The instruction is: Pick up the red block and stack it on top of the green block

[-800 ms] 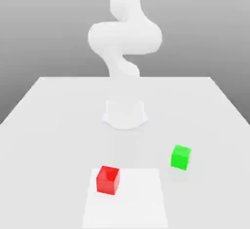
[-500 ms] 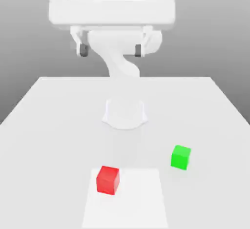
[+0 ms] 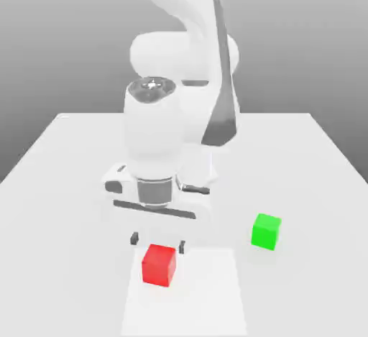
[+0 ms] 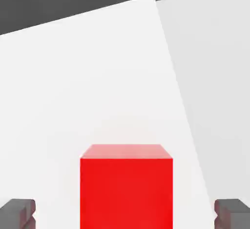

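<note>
Gleaming smooth red block, matte green block, pincer spread

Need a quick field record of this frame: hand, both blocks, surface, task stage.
hand: open, pointing down, just above the red block, fingers either side of it with gaps
red block: on the table, on the lighter square patch, not gripped
green block: on the table, apart from the red block, toward the exterior view's right, nothing on top
table: white, flat
task stage: pre-grasp; red block not lifted, stack not yet made
</note>
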Controlling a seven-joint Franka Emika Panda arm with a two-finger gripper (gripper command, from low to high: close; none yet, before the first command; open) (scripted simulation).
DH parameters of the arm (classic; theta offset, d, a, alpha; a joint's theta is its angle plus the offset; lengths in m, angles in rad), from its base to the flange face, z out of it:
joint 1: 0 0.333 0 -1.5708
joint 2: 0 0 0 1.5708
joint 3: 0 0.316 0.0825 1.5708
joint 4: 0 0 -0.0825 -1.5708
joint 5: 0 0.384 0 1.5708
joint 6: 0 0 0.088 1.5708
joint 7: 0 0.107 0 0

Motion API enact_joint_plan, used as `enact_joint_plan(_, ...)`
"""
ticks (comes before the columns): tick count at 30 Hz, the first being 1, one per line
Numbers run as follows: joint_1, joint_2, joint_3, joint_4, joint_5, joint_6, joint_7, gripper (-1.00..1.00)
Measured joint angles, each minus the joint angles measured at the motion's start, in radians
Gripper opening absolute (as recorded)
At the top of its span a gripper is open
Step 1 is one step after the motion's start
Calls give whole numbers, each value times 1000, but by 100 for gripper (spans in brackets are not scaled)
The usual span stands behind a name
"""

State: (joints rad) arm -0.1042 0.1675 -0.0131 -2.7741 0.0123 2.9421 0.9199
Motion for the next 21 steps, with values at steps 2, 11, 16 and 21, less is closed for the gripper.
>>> enact_joint_plan(2,-3,62,3,8,3,53,-3,-100)
enact_joint_plan(11,-4,10,4,1,-3,9,3,-100)
enact_joint_plan(16,-6,-161,18,-27,-3,-134,9,-100)
enact_joint_plan(21,143,-287,116,-83,83,-198,29,-100)
